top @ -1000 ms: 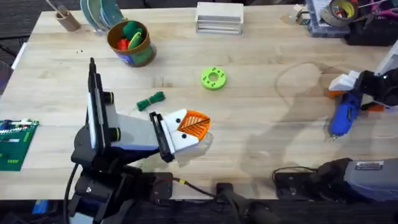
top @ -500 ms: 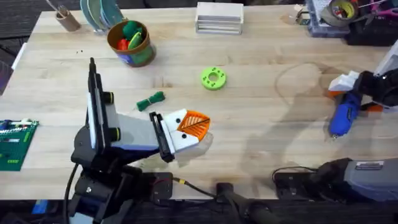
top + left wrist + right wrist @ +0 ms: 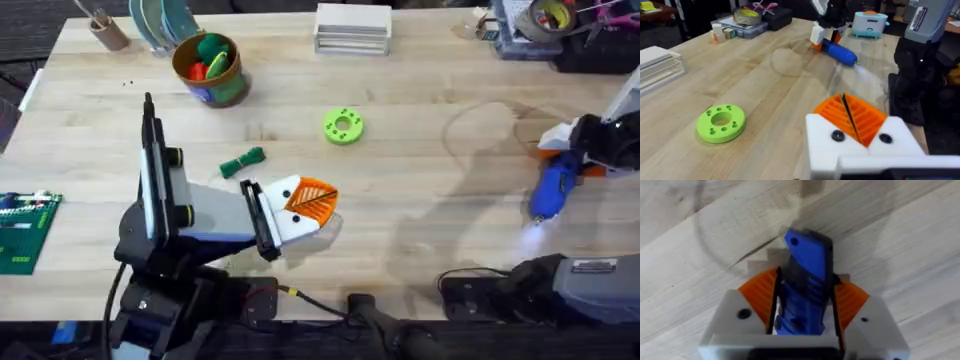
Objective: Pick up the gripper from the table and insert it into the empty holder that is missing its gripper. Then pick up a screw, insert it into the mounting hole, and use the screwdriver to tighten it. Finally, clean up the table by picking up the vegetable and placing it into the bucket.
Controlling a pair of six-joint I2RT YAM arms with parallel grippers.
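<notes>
Overhead view: the left gripper (image 3: 305,205), white with orange ribbed pads pressed together, rested low over the wooden table (image 3: 420,220), near the small dark green bumpy toy vegetable (image 3: 243,161). The round yellow-rimmed bucket (image 3: 210,70) stood well apart at the far left, and a lime-green round disc with holes (image 3: 343,126) lay mid-table. The right gripper (image 3: 575,150) pinched the bright blue cylindrical screwdriver (image 3: 552,187) at the table's right edge. Left wrist view: the closed pads (image 3: 850,117) faced the disc (image 3: 721,121) and the distant screwdriver (image 3: 840,52). Right wrist view: the orange pads (image 3: 852,300) clamped the blue screwdriver (image 3: 807,275) above the table.
</notes>
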